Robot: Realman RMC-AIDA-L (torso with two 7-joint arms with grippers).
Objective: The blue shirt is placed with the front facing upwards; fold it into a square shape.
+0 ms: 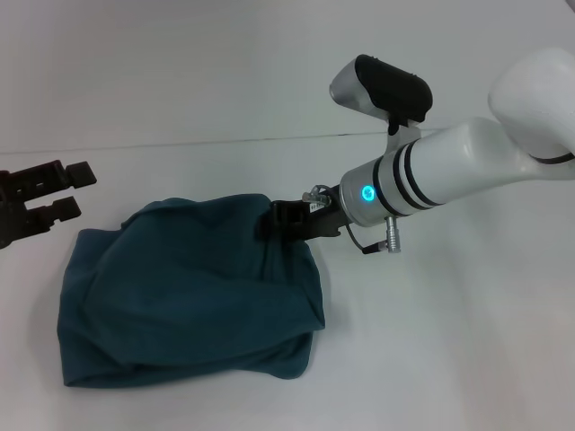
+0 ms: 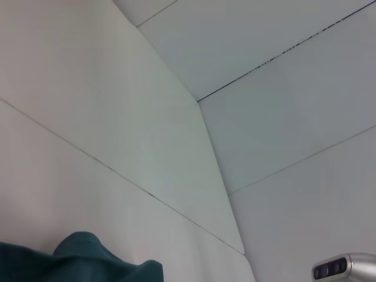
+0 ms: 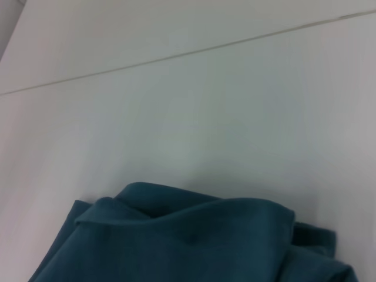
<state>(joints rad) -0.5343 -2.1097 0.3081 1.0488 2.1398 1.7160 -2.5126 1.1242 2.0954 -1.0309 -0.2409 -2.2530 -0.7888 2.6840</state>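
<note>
The blue shirt [image 1: 189,292] lies on the white table as a puffy, roughly square teal bundle with its plain side up; no lettering shows. My right gripper [image 1: 277,221] reaches in from the right and sits at the bundle's far right corner, against the fabric. The right wrist view shows the shirt [image 3: 194,241] with its folded edges just below the camera. My left gripper [image 1: 54,190] hovers open at the far left, apart from the cloth and holding nothing. A bit of the shirt [image 2: 82,261] shows in the left wrist view.
The white table [image 1: 449,341] goes on past a seam along the back. The right arm's white forearm [image 1: 449,175] crosses above the table's right side. A grey camera housing [image 2: 343,268] peeks into the left wrist view.
</note>
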